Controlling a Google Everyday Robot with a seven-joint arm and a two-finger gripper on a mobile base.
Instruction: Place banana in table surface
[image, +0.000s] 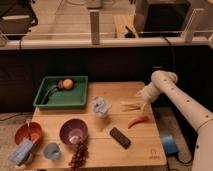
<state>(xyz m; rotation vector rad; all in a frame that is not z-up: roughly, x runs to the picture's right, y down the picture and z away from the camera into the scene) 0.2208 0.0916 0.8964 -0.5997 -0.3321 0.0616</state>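
Note:
The pale yellow banana (131, 105) lies on the light-brown wooden table surface (105, 150), near its right edge. My gripper (142, 105) is at the end of the white arm that comes in from the right, low over the table and right at the banana's right end. An orange-red pepper-like piece (137, 121) lies just in front of the banana.
A green tray (77, 98) at the back left holds a round orange fruit (66, 84) and a dark tool. A crumpled clear cup (101, 107), black remote (120, 137), purple bowl (74, 131), grapes (78, 155), orange bowl (28, 133), blue cup (52, 150).

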